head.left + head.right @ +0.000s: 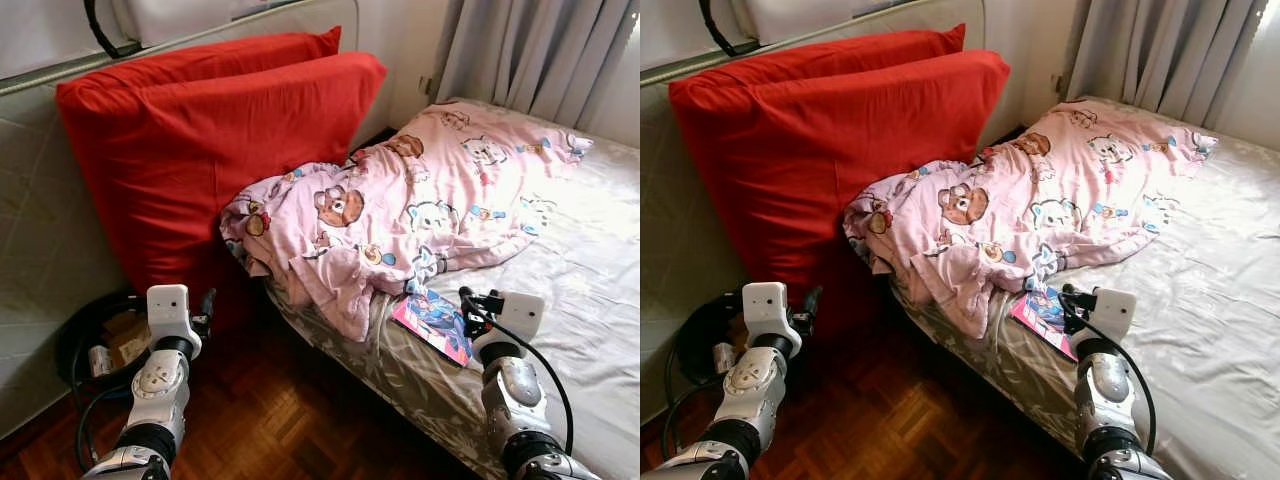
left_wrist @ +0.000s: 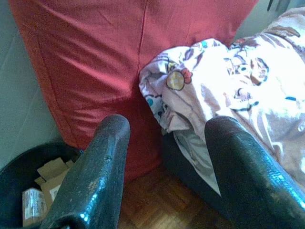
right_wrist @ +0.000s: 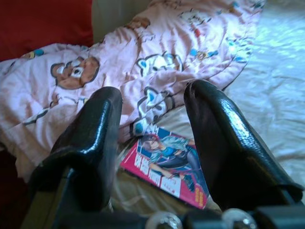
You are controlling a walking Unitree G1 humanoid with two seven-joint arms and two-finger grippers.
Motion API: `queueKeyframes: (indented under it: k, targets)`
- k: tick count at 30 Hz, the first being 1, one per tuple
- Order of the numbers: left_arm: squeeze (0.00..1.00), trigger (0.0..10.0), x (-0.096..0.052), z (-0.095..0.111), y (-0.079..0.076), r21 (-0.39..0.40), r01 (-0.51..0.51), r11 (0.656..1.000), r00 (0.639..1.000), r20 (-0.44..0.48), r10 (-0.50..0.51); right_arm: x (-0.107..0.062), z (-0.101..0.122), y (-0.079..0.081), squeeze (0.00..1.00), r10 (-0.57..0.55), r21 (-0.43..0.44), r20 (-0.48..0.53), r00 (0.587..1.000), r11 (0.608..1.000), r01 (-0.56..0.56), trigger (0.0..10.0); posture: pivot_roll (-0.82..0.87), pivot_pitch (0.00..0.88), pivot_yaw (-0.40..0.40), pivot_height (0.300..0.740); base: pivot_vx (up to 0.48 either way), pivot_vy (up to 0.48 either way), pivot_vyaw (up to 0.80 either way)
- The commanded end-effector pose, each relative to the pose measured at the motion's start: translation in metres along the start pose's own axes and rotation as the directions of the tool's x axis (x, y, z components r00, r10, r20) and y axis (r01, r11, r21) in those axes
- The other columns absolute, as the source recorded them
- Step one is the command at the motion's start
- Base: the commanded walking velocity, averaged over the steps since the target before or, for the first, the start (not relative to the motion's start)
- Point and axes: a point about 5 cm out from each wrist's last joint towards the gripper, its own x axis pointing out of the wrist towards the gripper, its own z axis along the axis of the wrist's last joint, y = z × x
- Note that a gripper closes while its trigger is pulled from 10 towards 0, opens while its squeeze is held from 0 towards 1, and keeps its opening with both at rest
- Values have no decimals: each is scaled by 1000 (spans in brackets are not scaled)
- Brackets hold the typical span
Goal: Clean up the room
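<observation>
A pink bear-print blanket (image 1: pixel 400 215) lies rumpled across the near part of the bed (image 1: pixel 600 260). A colourful comic book (image 1: pixel 435 325) rests on the sheet at the bed's edge, partly under the blanket's hem. My right gripper (image 3: pixel 155 124) hovers open just above and short of the comic book (image 3: pixel 169 164). Two big red cushions (image 1: pixel 200 150) lean against the wall beside the bed. My left gripper (image 2: pixel 167 157) is open over the wooden floor, facing the cushion (image 2: pixel 95 62) and the blanket's (image 2: pixel 228 81) hanging corner.
A dark bin (image 1: pixel 95 335) with cardboard scraps and cables sits on the parquet floor (image 1: pixel 270 420) by the wall at the left. Grey curtains (image 1: pixel 540 50) hang behind the bed. The grey patterned sheet hangs over the mattress's side.
</observation>
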Motion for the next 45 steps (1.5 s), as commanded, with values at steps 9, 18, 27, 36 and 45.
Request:
queueKeyframes:
  k: [9, 18, 27, 36, 45]
  targets:
    - [0, 10000, -6, -10, 0, -23, 14, 1000, 999, -35, -15, -3, 0, -9, 0, -19, -6, 4, 1000, 1000, 19, 10000, -41, 0, 9, 740, 0, 0, 0]
    - [0, 10000, -4, -5, -1, -37, 22, 999, 1000, -8, -22, 3, 5, 2, 0, 24, -22, 11, 1000, 999, -24, 10000, -57, 0, 8, 740, 0, 0, 0]
    - [0, 10000, -19, -11, 5, -15, 24, 1000, 999, 27, -23, -5, 9, 1, 0, 81, -89, 72, 994, 993, -75, 10000, -65, 25, -2, 740, 0, 0, 0]
    - [0, 10000, -30, -3, 10, 23, 49, 999, 994, 98, -51, -15, 15, -2, 0, 81, -113, 137, 987, 991, -66, 10000, -29, 0, -18, 740, 0, 0, 0]
    - [0, 10000, -49, -17, 1, 26, 99, 995, 993, 60, -100, -34, 15, 2, 0, 127, -142, 148, 981, 984, -106, 10000, -46, 0, -36, 740, 0, 0, 0]
